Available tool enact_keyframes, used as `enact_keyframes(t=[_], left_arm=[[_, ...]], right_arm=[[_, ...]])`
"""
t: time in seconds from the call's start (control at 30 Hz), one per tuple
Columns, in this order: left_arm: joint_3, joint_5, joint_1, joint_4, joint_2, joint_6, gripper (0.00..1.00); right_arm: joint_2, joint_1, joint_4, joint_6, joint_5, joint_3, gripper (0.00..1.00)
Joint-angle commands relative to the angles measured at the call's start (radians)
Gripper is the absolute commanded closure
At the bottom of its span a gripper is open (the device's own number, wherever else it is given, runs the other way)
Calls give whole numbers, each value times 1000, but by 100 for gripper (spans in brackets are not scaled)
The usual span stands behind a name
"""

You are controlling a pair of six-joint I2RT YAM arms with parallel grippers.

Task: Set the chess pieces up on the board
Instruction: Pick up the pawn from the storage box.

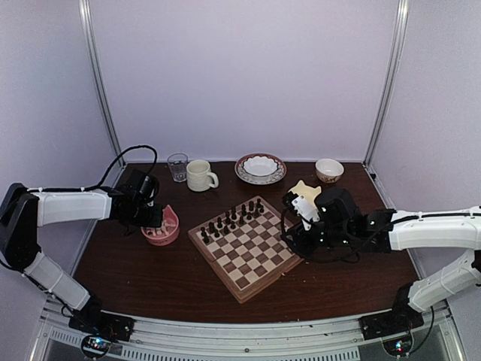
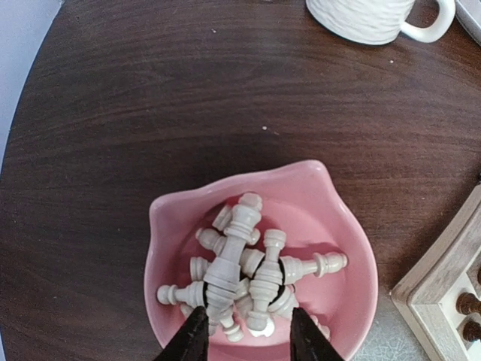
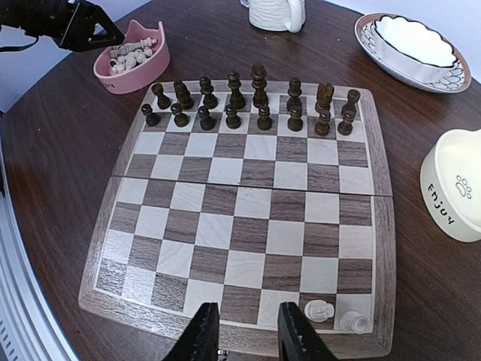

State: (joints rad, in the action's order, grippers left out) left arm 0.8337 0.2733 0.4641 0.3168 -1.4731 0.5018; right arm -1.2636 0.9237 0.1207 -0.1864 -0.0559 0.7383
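Left jaws spread over pink bowl [image 2: 340, 226], right jaws spread over board [image 3: 248, 226] edge.

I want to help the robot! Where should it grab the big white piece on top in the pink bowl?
Probably by the narrow stem of the tall piece, coming down from above: it lies on its side atop the other pieces in the pink bowl.

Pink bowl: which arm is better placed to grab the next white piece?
Left. The left gripper, open, hangs over the chess pieces in the pink bowl; the right gripper sits across the board.
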Motion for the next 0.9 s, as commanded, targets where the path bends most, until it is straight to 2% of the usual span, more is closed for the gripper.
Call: enact_keyframes(t=[0.0, 0.4, 0.87], left_arm=[[42, -9, -24, 27, -34, -17, 63], [68, -56, -78, 60, -98, 14, 68], [112, -78, -84, 115, -164, 22, 77]], right_arm=[[-17, 9, -32, 5, -15, -5, 70], [-23, 11, -28, 11, -16, -4, 72], [-25, 13, -26, 14, -13, -2, 72]])
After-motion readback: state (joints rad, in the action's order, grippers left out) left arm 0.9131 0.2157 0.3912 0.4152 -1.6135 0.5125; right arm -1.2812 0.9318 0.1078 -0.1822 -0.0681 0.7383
